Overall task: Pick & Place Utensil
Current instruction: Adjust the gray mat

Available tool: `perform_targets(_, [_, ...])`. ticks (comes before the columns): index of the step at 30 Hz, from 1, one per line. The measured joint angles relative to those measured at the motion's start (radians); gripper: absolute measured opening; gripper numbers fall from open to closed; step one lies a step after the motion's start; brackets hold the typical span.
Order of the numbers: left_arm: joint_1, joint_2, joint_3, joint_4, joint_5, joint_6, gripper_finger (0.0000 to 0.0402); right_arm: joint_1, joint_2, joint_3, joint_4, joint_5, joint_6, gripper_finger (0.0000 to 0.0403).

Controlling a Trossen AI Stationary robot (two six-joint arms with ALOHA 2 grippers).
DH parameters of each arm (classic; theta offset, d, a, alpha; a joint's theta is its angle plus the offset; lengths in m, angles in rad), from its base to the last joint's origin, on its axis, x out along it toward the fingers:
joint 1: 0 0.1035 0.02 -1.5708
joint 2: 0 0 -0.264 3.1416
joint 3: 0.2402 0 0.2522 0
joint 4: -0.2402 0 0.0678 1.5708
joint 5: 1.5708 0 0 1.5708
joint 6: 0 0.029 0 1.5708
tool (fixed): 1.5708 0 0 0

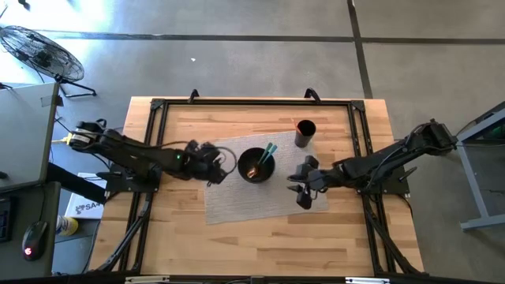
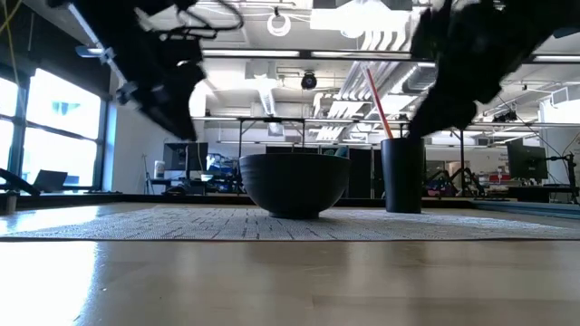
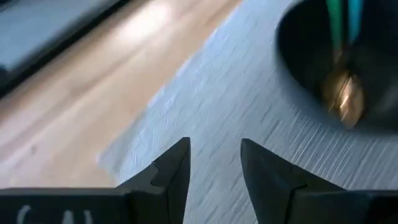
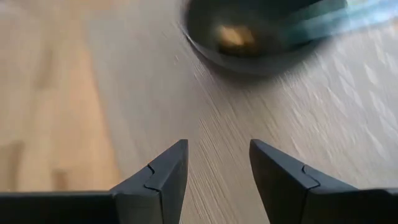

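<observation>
A black bowl (image 1: 256, 166) stands on a grey placemat (image 1: 237, 201) mid-table. Two teal-handled utensils (image 1: 268, 152) with gold heads lie in it, heads on the bowl's bottom and handles leaning on its far-right rim. They also show in the left wrist view (image 3: 344, 93) and the right wrist view (image 4: 233, 36). A black cup (image 1: 304, 132) stands on the mat's far right corner with a red stick (image 2: 374, 95) in it. My left gripper (image 1: 227, 164) is open and empty, left of the bowl. My right gripper (image 1: 292, 186) is open and empty, right of the bowl, above the mat.
A black frame (image 1: 252, 102) runs along the wooden table's far side and both sides. Bare wood (image 1: 260, 244) lies between the mat and the near edge. The bowl (image 2: 294, 186) and the cup (image 2: 401, 175) stand close together.
</observation>
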Motion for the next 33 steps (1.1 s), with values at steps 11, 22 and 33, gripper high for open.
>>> perform_targets(11, [-0.011, 0.000, -0.296, 0.218, 0.023, -0.156, 0.0138, -0.016, 0.000, 0.003, -0.363, 0.116, 0.234, 0.0165])
perform_targets(22, [-0.010, 0.004, -0.420, 0.447, 0.051, -0.127, 0.0138, -0.016, 0.000, 0.003, -0.296, 0.121, 0.187, 0.0165])
perform_targets(33, [0.094, 0.019, -0.421, 0.467, 0.143, -0.132, 0.0138, -0.016, 0.000, 0.003, -0.294, 0.172, 0.187, 0.0165])
